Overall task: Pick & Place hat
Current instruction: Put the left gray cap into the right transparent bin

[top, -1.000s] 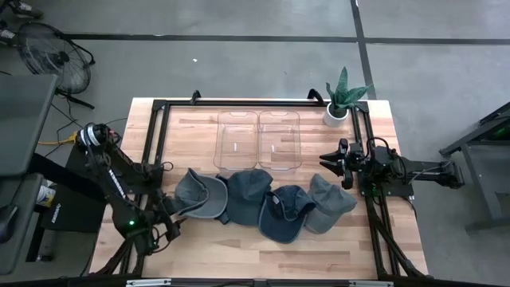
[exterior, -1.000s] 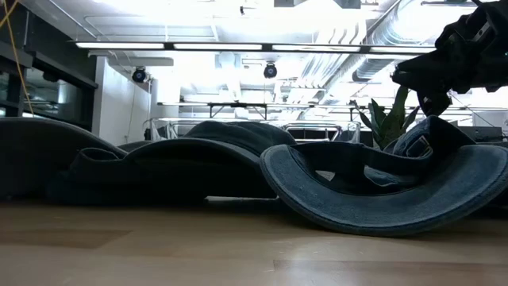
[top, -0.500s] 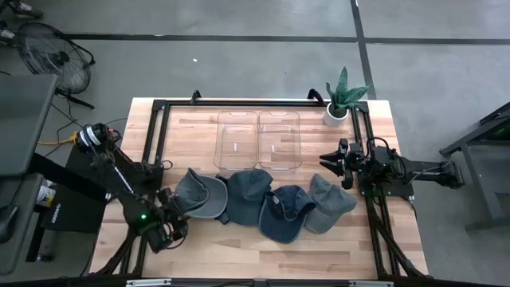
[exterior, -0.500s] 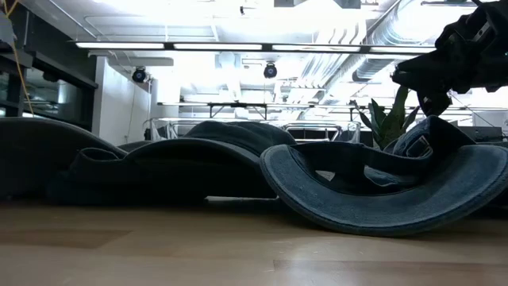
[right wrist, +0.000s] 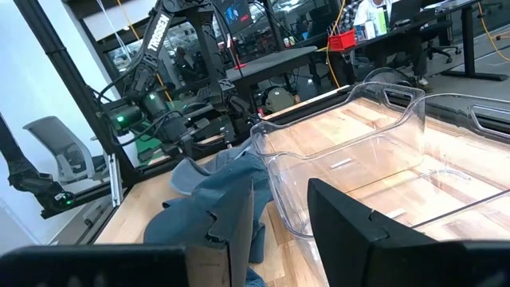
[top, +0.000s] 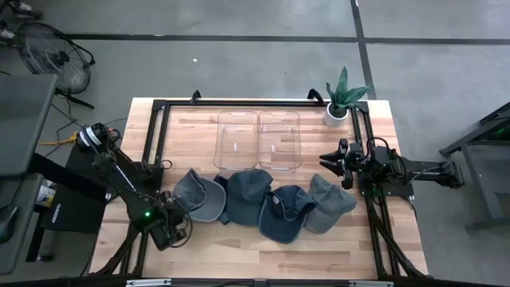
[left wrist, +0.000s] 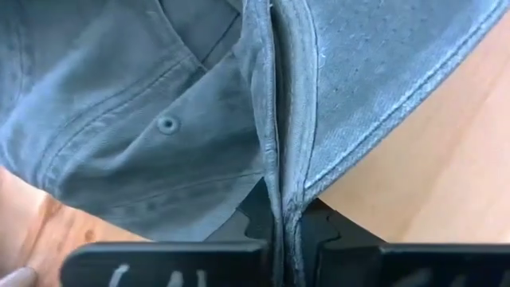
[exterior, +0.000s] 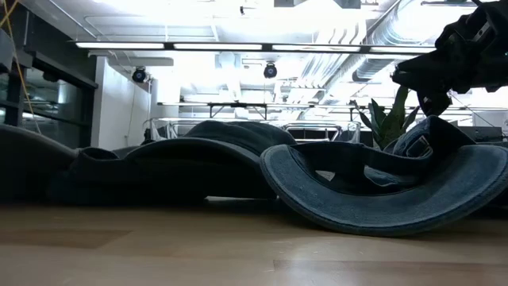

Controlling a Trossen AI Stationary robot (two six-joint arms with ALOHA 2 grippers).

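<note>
I have the left hand (top: 177, 217) pinched tight on the brim edge of the grey hat (top: 197, 195), the end one of the row nearest that arm. In the left wrist view the hat's (left wrist: 239, 104) folded brim runs straight down into the closed fingers (left wrist: 259, 219), so the cloth is caught between them, not merely beside them.

What matters for my next move is the lie of things from that hand. The brim of the hat sits just ahead of the fingers, toward the middle of the bench (top: 239, 247), and overlaps the next hat (top: 245, 195) in the row. The two clear bins (top: 259, 139) lie farther on in the same general direction, beyond the hats and toward the far edge of the bench. So I judge the carry should go up first, to peel this hat off its neighbour, then forward over the row to the nearer bin.

The right hand (top: 328, 163) waits well apart on the far side, near the last hat (top: 328, 203) and beside the bins, its fingers (right wrist: 239, 215) standing apart with nothing between them. It is closer to the bins, but the left hand already has the hat.
</note>
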